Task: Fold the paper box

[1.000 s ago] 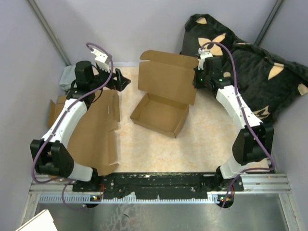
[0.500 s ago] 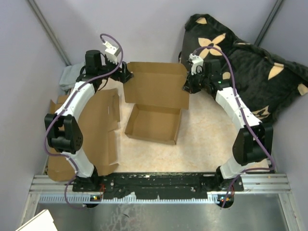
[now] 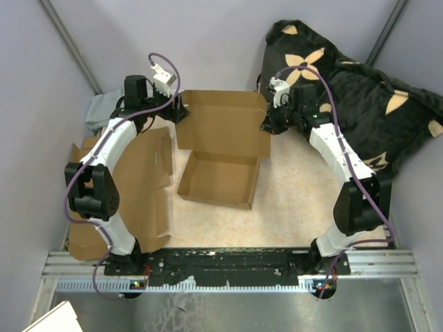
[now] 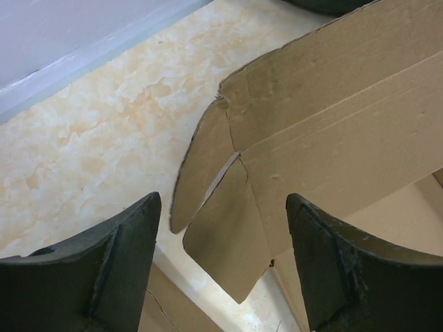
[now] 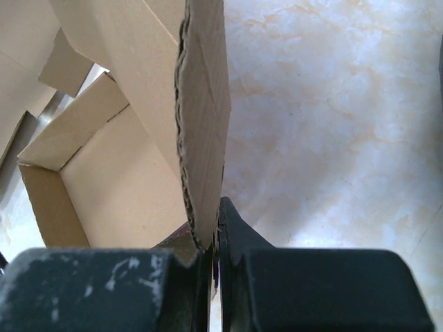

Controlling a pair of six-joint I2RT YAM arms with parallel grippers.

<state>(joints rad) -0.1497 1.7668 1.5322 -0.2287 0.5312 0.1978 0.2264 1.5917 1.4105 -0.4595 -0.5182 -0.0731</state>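
**Lid held upright, left corner flap next**

We have the paper box (image 3: 220, 178) mid-table, its tray open and its lid (image 3: 225, 124) raised at the far side. Our right gripper (image 5: 216, 228) is pinched tight on the lid's right edge, with cardboard clamped between both fingers. Our left gripper (image 4: 221, 202) gapes wide just short of the lid's left corner and touches nothing; the small corner flap (image 4: 197, 173) lies ahead between its fingers. We judge this the lid-folding step. Next, the left must catch or tuck that flap while the right steadies the panel. From above, the wrists leave both top lid corners in view. Whether the tray walls are locked we cannot tell.
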